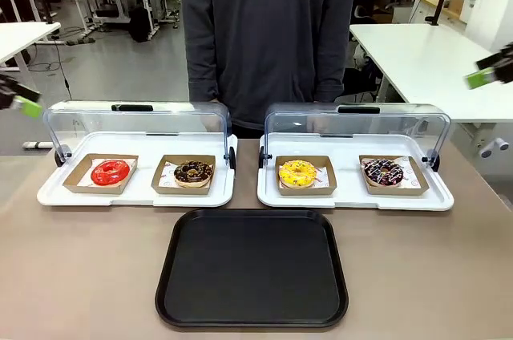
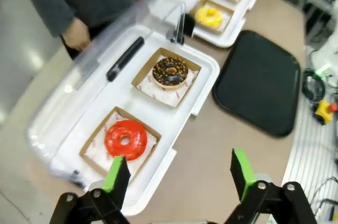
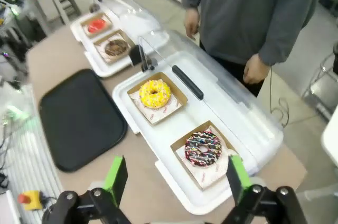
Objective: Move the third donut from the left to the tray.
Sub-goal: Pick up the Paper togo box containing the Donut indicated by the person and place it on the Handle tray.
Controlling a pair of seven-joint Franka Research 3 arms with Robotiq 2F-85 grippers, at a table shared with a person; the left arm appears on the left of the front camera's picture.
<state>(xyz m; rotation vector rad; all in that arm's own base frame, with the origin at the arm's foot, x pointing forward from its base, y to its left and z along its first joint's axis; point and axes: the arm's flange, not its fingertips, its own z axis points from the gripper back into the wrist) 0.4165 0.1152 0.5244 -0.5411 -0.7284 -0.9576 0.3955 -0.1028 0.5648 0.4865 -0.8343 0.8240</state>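
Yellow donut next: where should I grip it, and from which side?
Probably not the yellow donut itself but its cardboard holder: pinch the near wall, coming from the robot's side and above. The clear lid stands raised behind it, blocking the far side, and the glaze would likely smear.

No wording can be read from here; the white paper liners (image 2: 167, 96) carry faint red print, too blurred to make out.
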